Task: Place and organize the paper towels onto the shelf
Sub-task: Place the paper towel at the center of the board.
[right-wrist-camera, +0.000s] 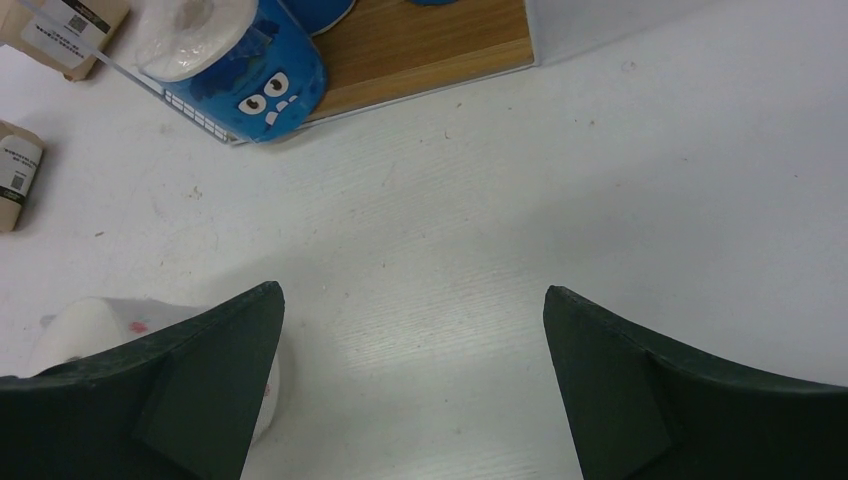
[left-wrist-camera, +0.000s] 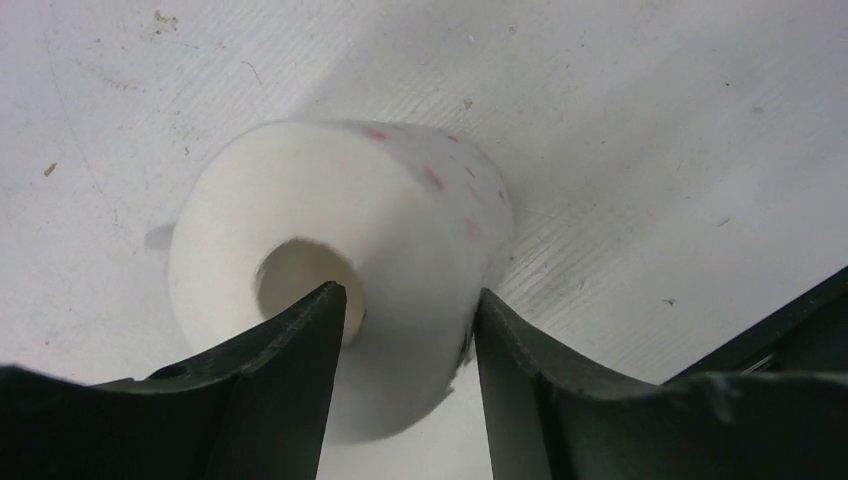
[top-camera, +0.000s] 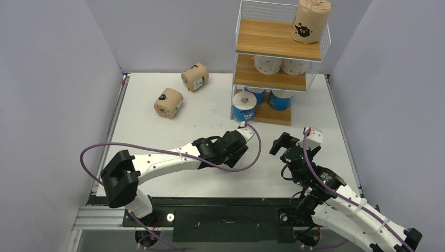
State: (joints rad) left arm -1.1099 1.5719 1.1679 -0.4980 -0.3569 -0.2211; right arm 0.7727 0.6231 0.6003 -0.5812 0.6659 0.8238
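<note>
Left claw (left-wrist-camera: 410, 296) pinches the wall of white pink-dotted roll (left-wrist-camera: 300, 190), one finger in its core. Roll lies mid-worktop (left-wrist-camera: 650, 120), in front of shelf (top-camera: 267, 38) at far right corner. Right claw (right-wrist-camera: 410, 290) wide, above worktop toward right edge.

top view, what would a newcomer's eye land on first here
The tall shelf at the far right stands out first, with a brown roll standing on its top tier. Two other brown rolls lie loose on the table at far left. In the left wrist view, the left gripper grips a white roll by its wall, with one finger in the core.
</note>
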